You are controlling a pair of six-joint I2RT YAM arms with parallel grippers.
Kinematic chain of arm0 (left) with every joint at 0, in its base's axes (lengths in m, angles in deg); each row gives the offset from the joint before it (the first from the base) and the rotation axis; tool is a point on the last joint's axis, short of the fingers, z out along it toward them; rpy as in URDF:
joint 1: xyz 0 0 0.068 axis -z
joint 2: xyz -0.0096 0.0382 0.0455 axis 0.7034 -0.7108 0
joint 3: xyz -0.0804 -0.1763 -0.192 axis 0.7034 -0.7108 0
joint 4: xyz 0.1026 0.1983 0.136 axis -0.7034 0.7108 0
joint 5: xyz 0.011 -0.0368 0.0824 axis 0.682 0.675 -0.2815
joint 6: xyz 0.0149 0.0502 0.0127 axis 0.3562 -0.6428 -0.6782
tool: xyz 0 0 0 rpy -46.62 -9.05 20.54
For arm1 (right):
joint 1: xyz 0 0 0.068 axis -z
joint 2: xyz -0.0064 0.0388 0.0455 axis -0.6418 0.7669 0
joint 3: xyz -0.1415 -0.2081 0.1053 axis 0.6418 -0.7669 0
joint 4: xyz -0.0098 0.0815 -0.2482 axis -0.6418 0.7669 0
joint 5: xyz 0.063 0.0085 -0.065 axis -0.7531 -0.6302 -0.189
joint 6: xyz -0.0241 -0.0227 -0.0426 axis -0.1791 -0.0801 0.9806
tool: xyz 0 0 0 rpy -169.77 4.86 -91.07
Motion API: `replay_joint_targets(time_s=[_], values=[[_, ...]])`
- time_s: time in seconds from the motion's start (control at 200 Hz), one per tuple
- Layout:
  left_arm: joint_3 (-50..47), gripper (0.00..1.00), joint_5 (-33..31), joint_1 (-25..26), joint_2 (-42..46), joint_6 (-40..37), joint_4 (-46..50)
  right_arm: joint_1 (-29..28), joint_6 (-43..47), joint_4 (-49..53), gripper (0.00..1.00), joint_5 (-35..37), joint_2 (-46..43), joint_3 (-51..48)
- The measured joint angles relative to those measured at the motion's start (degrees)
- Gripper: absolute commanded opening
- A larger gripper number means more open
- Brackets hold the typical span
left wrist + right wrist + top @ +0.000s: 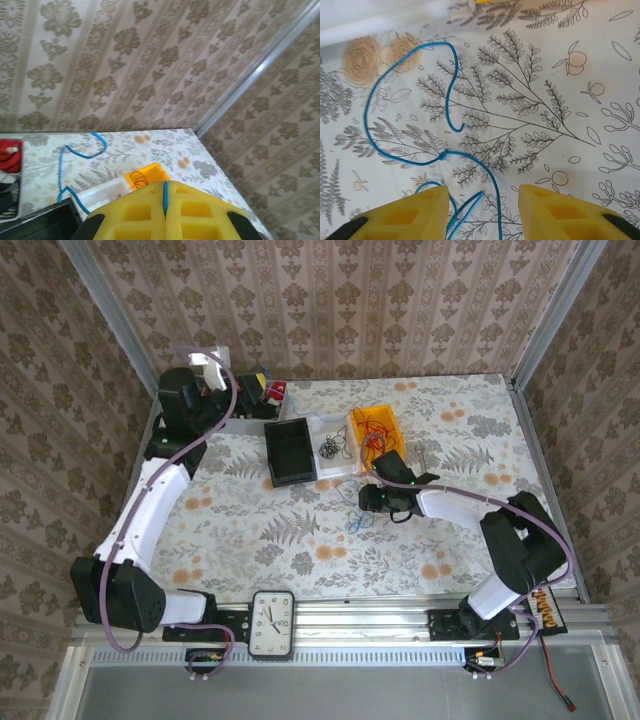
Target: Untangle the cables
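In the left wrist view my left gripper (165,184) is shut on a thin blue cable (164,197) that sticks up between its yellow fingers; more blue cable (75,150) loops in front of it. It hangs raised at the back left (212,367). My right gripper (482,200) is open just above the tablecloth. A knotted blue cable (444,155) lies there, with strands running between the two yellow fingers (405,212). From above, this gripper (368,502) is at mid-table over the blue cable (358,523). A black cable bundle (330,448) lies in the white tray. Red cables (372,432) sit in the yellow bin.
A black tray (290,452), a white tray (312,426) and a yellow bin (390,420) stand in a row at mid-table. A box of small parts (262,392) sits at the back left. A clock (272,622) lies at the front rail.
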Motion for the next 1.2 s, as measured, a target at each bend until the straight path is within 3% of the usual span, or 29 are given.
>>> replay_joint_targets(time_s=[0.25, 0.825, 1.2], values=[[-3.0, 0.00, -6.4, 0.1, -1.9, -0.6, -2.4, 0.0, -1.0, -2.6, 0.58, 0.0, -4.0, -3.6], [-4.4, 0.00, -16.2, 2.0, -3.4, -10.4, 4.6, 0.0, -1.3, -3.5, 0.57, 1.9, -7.8, -4.9], [-5.1, 0.00, -24.3, 5.5, 2.5, -19.5, 11.8, 0.0, -1.1, -3.5, 0.57, 1.7, -6.0, -3.9]])
